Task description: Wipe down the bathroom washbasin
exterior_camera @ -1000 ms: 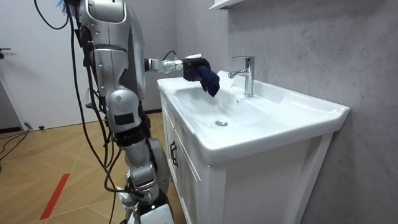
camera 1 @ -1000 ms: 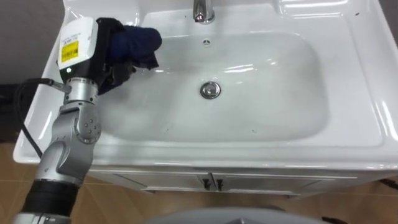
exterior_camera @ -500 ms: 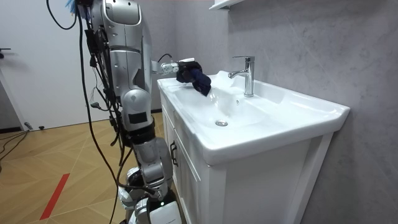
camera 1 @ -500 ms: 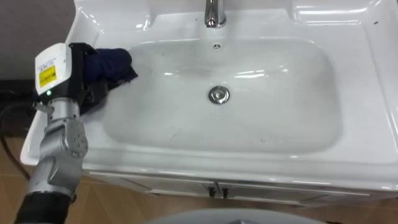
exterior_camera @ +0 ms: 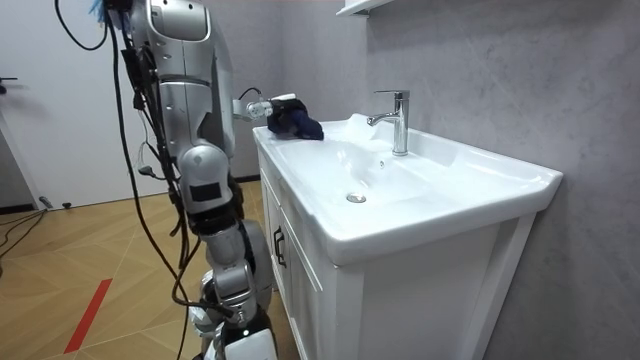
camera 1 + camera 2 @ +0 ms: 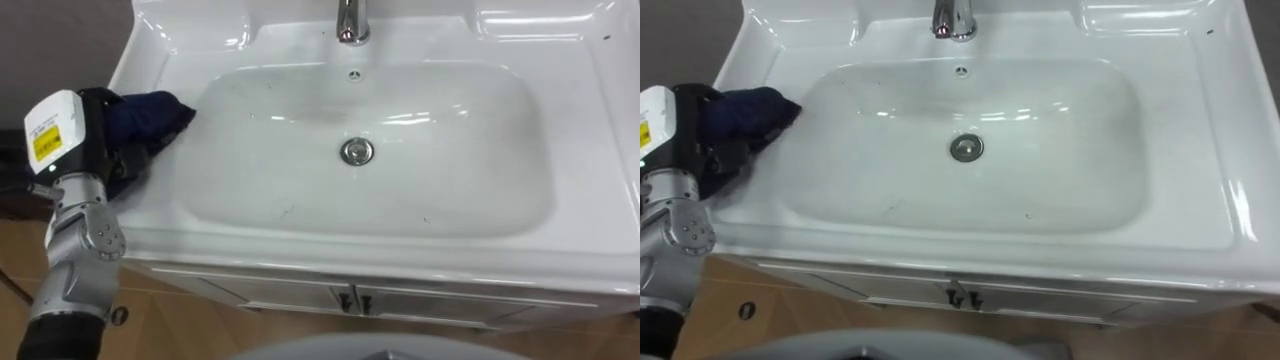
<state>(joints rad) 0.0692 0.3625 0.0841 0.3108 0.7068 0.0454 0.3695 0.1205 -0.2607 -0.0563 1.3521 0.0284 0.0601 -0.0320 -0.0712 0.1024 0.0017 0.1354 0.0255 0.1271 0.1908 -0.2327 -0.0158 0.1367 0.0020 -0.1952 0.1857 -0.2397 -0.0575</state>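
My left hand [image 6: 98,150] sits at the left edge of the frame, clenched round a dark blue cloth [image 6: 150,112]. The cloth bunches out of my grip toward the upper right. It lies over the flat white ledge at the basin's [image 6: 480,205] left end, just short of where the bowl begins to slope down. In the room view the cloth [image 5: 296,122] looks to be resting on the far end of the counter, and I stand at the cabinet's front on the room view's left.

The next move turns on one thing: the bowl is all to the right of my hand in the frame. Its long side runs left to right, with the drain [image 6: 356,152] about the middle and the tap [image 6: 349,22] at the upper edge behind it. This left hand is already beside the bowl's left wall, so I judge a sweep should go rightward and down into the hollow, along that long side. The far right end looks like a long reach for this arm.

Some things I cannot make out. The cloth covers much of my fingers, so I cannot tell how much of it is tucked under the palm or how firm the hold is. The top of the tap is cut off by the frame. A few faint dark specks show on the bowl's floor, lower left of the drain, but I cannot tell whether they are dirt or marks. I also cannot tell whether the cloth is wet.
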